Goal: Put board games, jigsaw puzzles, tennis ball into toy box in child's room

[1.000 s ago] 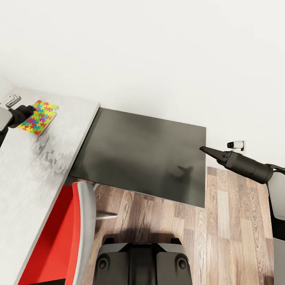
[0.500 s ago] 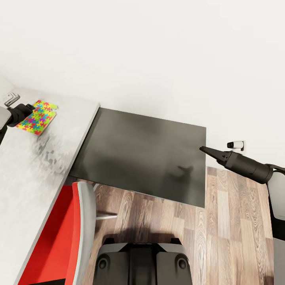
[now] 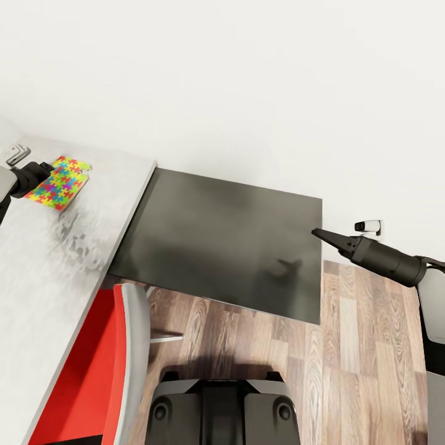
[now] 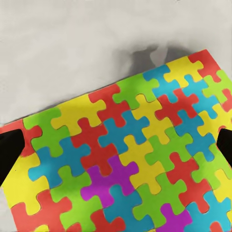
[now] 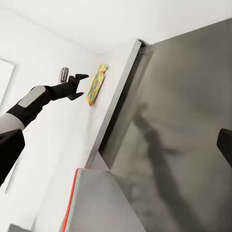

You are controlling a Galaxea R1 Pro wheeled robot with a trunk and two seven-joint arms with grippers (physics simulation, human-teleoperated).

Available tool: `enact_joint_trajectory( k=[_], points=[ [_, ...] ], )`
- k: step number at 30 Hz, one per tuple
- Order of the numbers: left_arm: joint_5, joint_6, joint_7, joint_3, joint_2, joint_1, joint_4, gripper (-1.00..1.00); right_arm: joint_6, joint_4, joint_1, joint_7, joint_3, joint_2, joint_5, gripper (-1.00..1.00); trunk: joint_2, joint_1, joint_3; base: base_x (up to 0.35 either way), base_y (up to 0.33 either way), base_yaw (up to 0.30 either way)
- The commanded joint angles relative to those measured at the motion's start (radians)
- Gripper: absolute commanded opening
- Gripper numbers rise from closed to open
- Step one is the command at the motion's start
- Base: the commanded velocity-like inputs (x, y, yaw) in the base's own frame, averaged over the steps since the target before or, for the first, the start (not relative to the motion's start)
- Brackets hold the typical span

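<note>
A bright multicoloured jigsaw puzzle (image 3: 60, 182) lies flat on the pale grey table (image 3: 43, 272), near its far end by the wall. My left gripper (image 3: 47, 169) hovers at the puzzle's left edge. In the left wrist view the jigsaw puzzle (image 4: 130, 159) spreads under the left gripper (image 4: 118, 150), which is open, its dark fingertips (image 4: 9, 154) wide apart and holding nothing. My right gripper (image 3: 315, 233) hangs over the far right corner of the dark cabinet, open and empty. The right wrist view shows the left gripper (image 5: 83, 84) beside the puzzle (image 5: 96, 84).
A low dark-topped cabinet (image 3: 235, 241) stands against the white wall, right of the table. A red chair with a grey back (image 3: 127, 364) sits tucked at the table's near side. Wood floor (image 3: 346, 346) lies to the right, with a wall socket (image 3: 369, 226) behind my right arm.
My left gripper has drawn back slightly to the left along the puzzle's edge. The puzzle and the right arm have stayed put.
</note>
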Motion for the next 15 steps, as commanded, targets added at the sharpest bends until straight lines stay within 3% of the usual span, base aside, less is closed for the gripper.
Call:
enact_joint_trajectory(
  k=[1, 8, 15],
  points=[
    [0.008, 0.005, 0.006, 0.003, 0.0, 0.0, -0.002, 1.0, 0.003, 0.0, -0.001, 0.005, -0.001, 0.0, 0.003, 1.0, -0.002, 0.001, -0.001, 0.0, 0.0, 0.115],
    [0.007, 0.005, 0.006, 0.004, 0.0, 0.0, -0.002, 1.0, 0.003, 0.0, -0.001, -0.001, -0.001, 0.0, 0.004, 1.0, -0.002, 0.001, -0.001, 0.0, 0.0, 0.156],
    [0.007, 0.005, 0.007, 0.004, 0.0, 0.0, -0.002, 1.0, 0.003, 0.0, -0.001, -0.011, -0.002, 0.0, 0.004, 1.0, -0.002, 0.001, -0.001, 0.0, 0.0, 0.074]
  ],
)
